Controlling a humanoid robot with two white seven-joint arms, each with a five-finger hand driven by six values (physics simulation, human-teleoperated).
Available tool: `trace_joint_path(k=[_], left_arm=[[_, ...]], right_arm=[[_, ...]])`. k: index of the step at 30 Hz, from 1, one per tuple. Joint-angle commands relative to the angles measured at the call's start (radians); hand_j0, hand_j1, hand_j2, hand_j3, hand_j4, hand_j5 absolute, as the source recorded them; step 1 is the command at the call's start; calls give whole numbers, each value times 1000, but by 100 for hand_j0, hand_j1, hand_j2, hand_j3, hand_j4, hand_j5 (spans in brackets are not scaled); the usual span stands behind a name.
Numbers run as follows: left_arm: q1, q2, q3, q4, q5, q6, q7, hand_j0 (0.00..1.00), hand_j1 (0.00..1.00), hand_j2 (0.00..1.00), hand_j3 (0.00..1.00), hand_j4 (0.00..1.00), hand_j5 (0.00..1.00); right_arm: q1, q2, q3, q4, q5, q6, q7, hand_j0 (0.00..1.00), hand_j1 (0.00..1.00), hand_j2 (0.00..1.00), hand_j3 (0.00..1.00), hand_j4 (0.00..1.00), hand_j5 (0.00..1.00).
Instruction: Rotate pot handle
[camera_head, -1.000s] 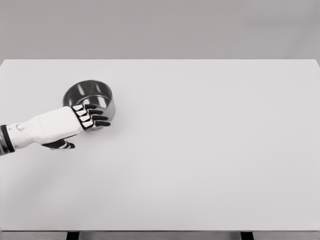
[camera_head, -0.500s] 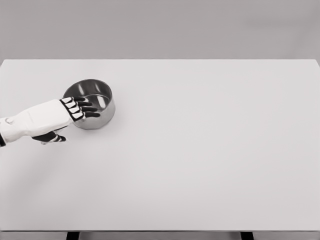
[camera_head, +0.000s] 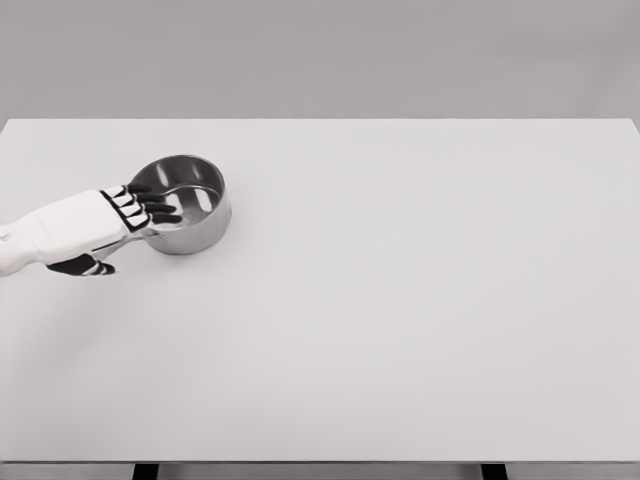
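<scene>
Left robot hand (camera_head: 118, 213) comes in from the left edge of the picture on a white arm, and it is the only hand that shows in the head view. Its dark fingers (camera_head: 160, 208) are stretched out and a little apart, and they lie over the near left rim of the pot; they reach slightly into the opening. I cannot tell if the fingertips really touch the metal or only hover above it. The thumb (camera_head: 85, 267) hangs lower, below the palm, on the side near the front edge of the desk, and it does not close on anything. The hand holds nothing.

After the hand, the largest thing is the desk (camera_head: 400, 320). It is white and wide, and it fills almost the whole picture; two dark legs show under its front edge. A plain grey wall stands behind its back edge.

The pot (camera_head: 195, 210) is a small round one of shiny steel. It stands upright on the left part of the desk, nearer to the back edge than to the front edge, and not far from the left edge. Its inside is dark and looks empty. Only part of the handle is to be seen, just under the hand, because the hand covers the left side of the pot
</scene>
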Motion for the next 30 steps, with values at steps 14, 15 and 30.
trace_joint_path(k=[14, 15, 30], left_arm=[[-3, 3, 30, 79, 2, 1, -1, 100, 100, 100, 100, 100, 100], [-5, 5, 30, 87, 2, 1, 1, 100, 100, 100, 100, 100, 100], [-14, -9, 55, 182, -1, 1, 1, 100, 100, 100, 100, 100, 100]], right_arm=[[0, 0, 0, 0, 0, 0, 0, 100, 100, 100, 100, 100, 100], [0, 0, 0, 0, 0, 0, 0, 100, 100, 100, 100, 100, 100], [0, 0, 0, 0, 0, 0, 0, 100, 100, 100, 100, 100, 100]])
